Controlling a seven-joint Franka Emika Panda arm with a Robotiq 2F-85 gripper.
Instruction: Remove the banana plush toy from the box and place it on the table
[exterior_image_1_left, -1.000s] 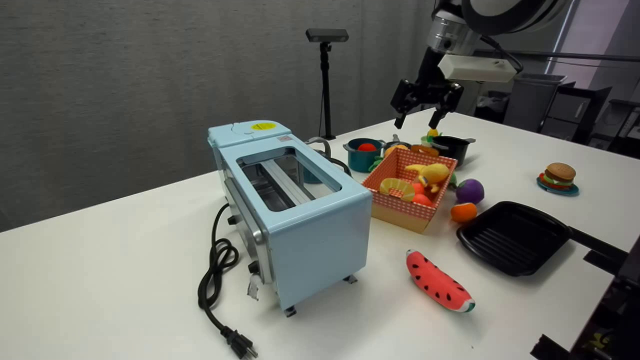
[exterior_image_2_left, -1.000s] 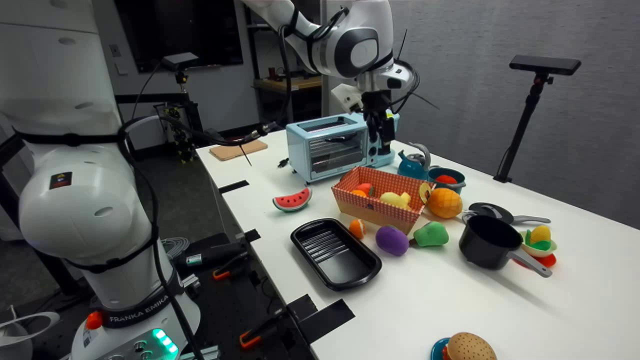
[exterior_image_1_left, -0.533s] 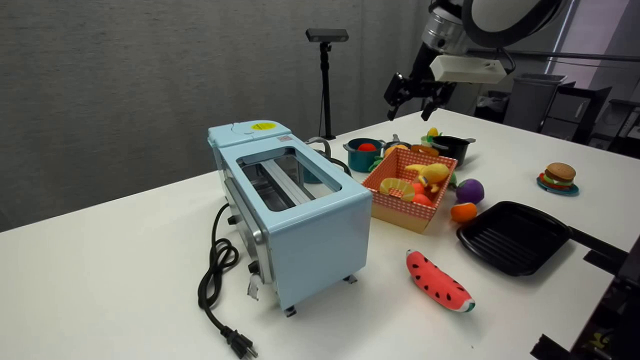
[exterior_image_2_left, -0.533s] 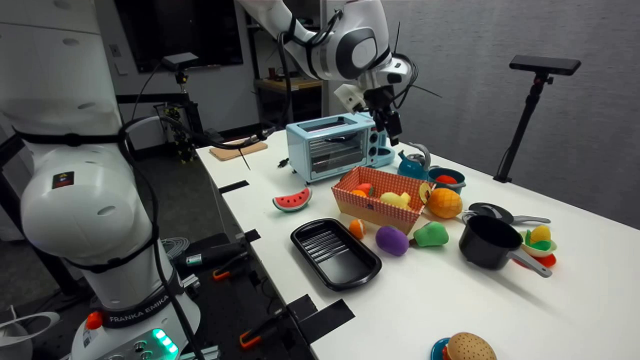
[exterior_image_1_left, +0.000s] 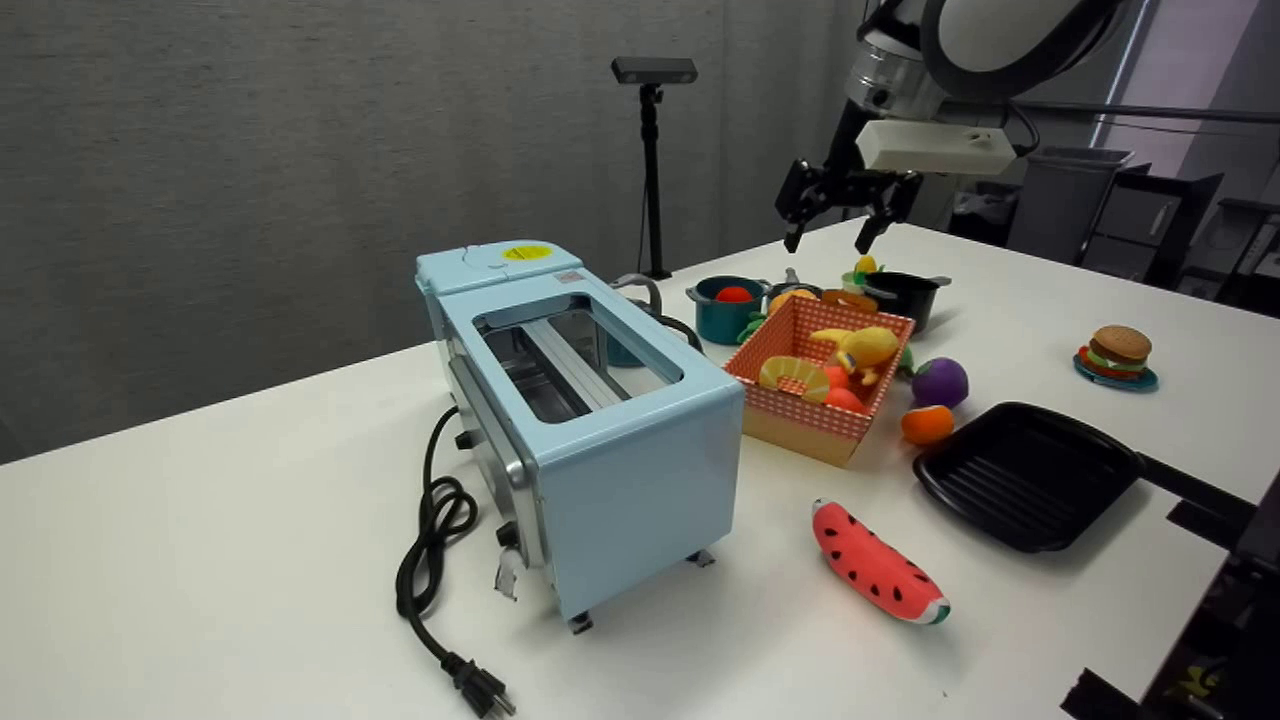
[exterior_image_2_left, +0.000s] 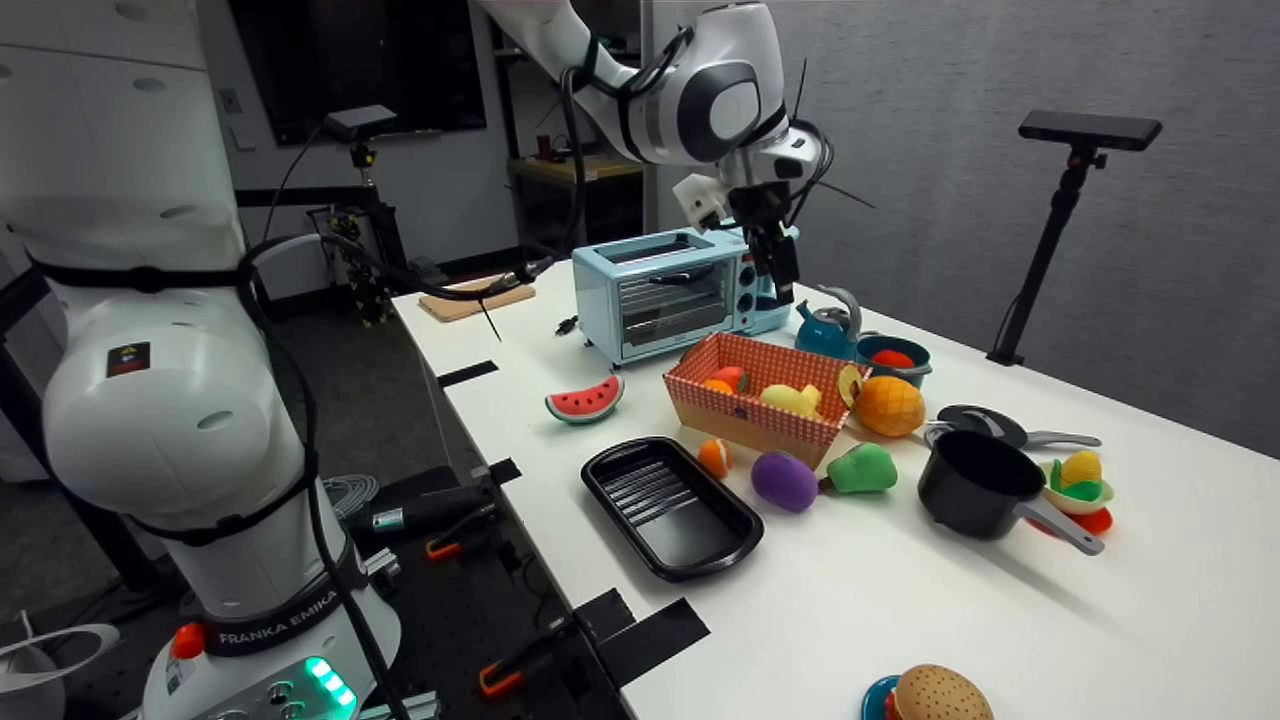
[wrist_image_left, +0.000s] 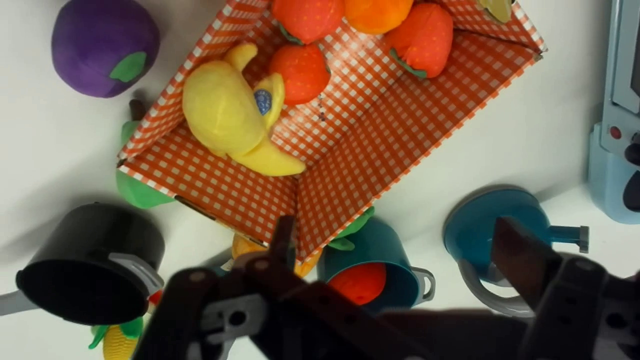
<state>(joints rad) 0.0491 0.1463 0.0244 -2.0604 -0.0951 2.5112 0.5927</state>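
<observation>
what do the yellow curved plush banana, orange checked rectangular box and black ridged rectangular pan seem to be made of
Yellow curved plush banana: likely stuffed fabric, matte, from its puffy bulges.
Orange checked rectangular box: probably printed cardboard, faintly glossy, from its flat, sharp-cornered walls and glare inside.
Black ridged rectangular pan: shiny, from its highlights; coated metal or plastic, can't tell which.

There is one box (wrist_image_left: 400, 120), one banana plush toy (wrist_image_left: 220, 110), three strawberries (wrist_image_left: 300, 75) and one toaster (exterior_image_2_left: 660, 292).
</observation>
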